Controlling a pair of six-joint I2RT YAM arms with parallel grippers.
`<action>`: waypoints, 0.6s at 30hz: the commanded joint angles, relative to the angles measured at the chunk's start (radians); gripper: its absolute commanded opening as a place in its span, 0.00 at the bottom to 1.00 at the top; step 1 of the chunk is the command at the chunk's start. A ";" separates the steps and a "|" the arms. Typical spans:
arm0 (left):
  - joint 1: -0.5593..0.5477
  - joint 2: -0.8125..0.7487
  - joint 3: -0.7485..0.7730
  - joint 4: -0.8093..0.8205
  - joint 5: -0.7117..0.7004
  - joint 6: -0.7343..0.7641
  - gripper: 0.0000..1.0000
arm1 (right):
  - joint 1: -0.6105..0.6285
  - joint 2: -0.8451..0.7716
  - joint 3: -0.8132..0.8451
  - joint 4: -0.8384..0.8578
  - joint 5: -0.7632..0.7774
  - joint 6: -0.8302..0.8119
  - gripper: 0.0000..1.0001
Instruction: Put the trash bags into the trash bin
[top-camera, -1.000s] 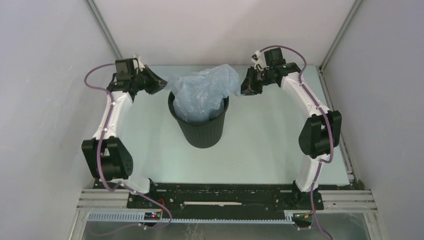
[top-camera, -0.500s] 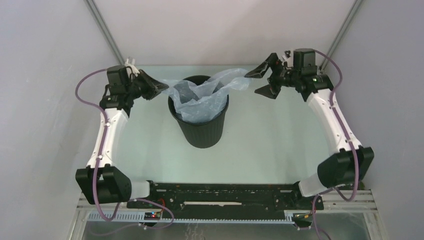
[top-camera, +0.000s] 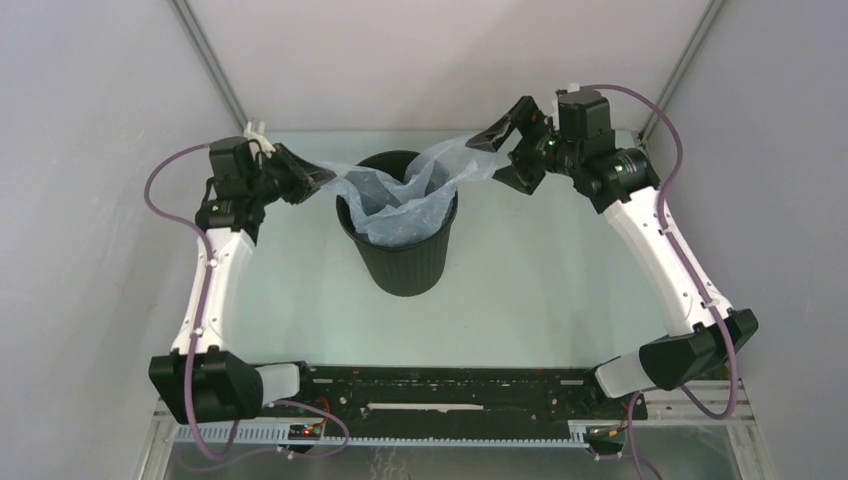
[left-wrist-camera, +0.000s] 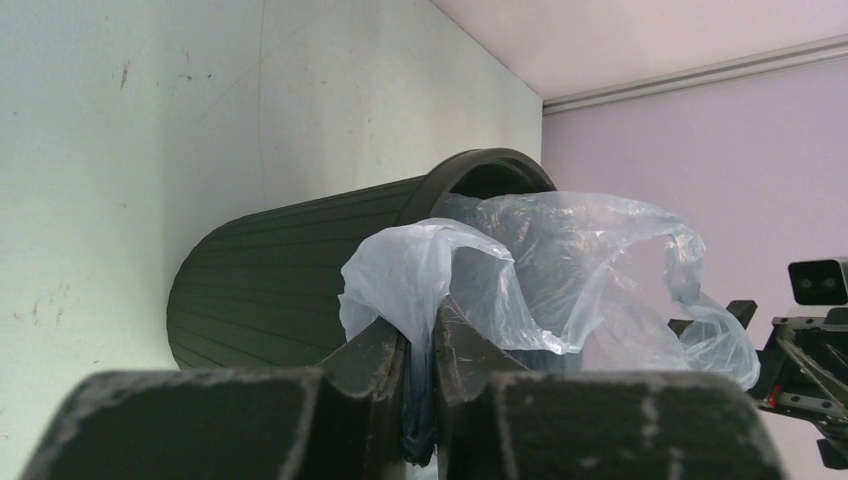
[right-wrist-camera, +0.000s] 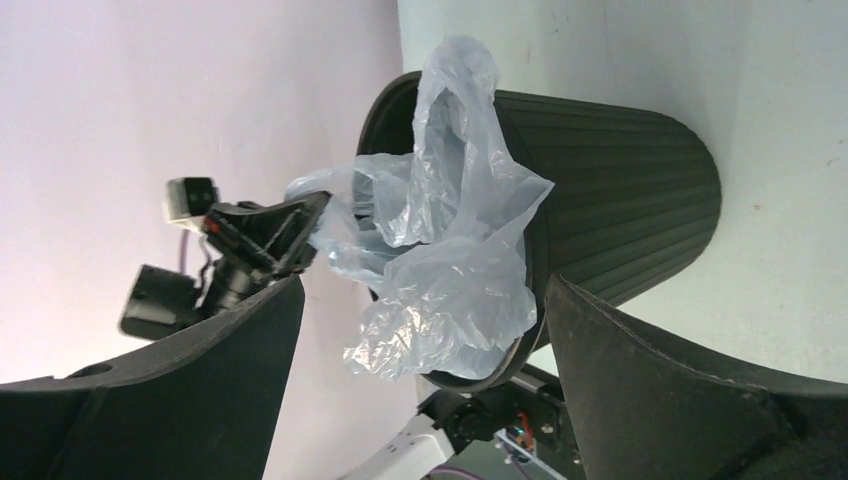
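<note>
Top external view has the trash bag (top-camera: 400, 200) sunk into the mouth of the trash bin (top-camera: 400, 262), which stands upright on the table (top-camera: 540, 290). Most of the film is inside, and two corners are drawn out over the rim, one toward each arm. The left gripper (top-camera: 322, 178) is pinched tight on the left corner. The right gripper (top-camera: 488, 162) is spread wide, with the right corner lying roughly between its tips and nothing clamped.

The film looks very thin, light and limp. It is likely slippery, inclined to billow instead of dropping, and easy to tear if dragged across the rim. A bunched corner or hem seems the best place to grip, as a flat single layer would probably slide out.

Left wrist view confirms what the overhead only hints at: its fingers (left-wrist-camera: 375, 360) are closed together with a pleat of film trapped between them. Right wrist view shows its own fingers (right-wrist-camera: 200, 390) far apart with open space between them, and a crumpled lobe of the bag hanging outside the rim. Only the overhead shows how much of the bag lies inside the bin.
</note>
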 joint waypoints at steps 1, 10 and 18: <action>0.006 -0.055 0.010 -0.035 -0.024 0.040 0.13 | 0.040 0.044 0.062 -0.085 0.100 -0.103 1.00; 0.007 -0.114 0.008 -0.099 -0.061 0.071 0.11 | 0.109 -0.079 -0.177 0.069 0.120 -0.048 0.63; 0.007 -0.142 0.130 -0.286 -0.177 0.060 0.38 | 0.079 -0.154 -0.260 0.264 -0.077 -0.081 0.05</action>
